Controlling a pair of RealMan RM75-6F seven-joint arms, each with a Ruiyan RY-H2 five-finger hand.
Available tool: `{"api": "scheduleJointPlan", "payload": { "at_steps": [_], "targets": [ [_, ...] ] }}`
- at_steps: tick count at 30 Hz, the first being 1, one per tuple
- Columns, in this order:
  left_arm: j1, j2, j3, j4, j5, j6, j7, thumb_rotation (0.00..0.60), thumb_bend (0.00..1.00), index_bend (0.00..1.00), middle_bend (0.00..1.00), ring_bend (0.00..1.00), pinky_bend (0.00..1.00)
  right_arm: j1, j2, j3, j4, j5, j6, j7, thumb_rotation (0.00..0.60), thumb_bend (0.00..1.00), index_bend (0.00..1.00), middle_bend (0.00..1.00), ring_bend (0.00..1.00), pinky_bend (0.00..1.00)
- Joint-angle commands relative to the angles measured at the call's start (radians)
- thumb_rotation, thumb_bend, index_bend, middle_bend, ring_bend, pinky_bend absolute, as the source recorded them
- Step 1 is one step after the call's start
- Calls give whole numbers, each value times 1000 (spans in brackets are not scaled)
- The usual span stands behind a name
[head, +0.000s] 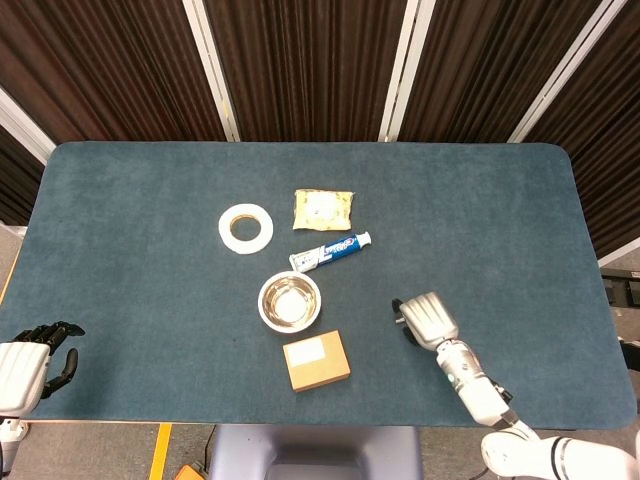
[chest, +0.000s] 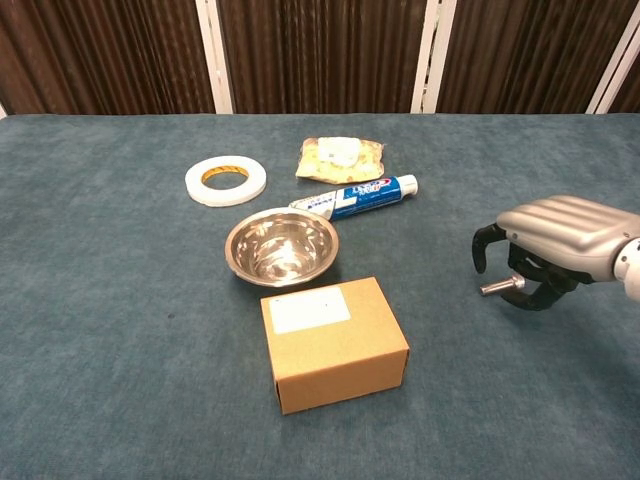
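The bolt, small and silvery, lies flat, long axis left-right; the right hand curls its fingers around it.

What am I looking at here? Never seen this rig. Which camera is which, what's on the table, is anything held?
It is a two-armed robot with humanlike hands at a blue table. One picture looks down from its head, the other forward from its chest. On the table lie a tape roll, a yellow packet, a toothpaste tube, a steel bowl and a cardboard box. The right hand curls over a small metal bolt; whether it grips it is unclear. The left hand holds nothing, at the table's edge.
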Motion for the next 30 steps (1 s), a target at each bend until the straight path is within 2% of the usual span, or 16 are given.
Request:
{"api": "scheduleJointPlan", "payload": {
  "at_steps": [1,30],
  "targets": [
    [0,0,0,0,1,0,0,600,546,410,409,428,509,7,-7,-1,10,9,-2,5,600,462,497,1000,901,796],
    [2,4,-1,-1,2,4,-11,600,546,409,416,432,510,58,-89,-16,128,57,-6,42,600,462,556,1000,902,797]
  ]
}}
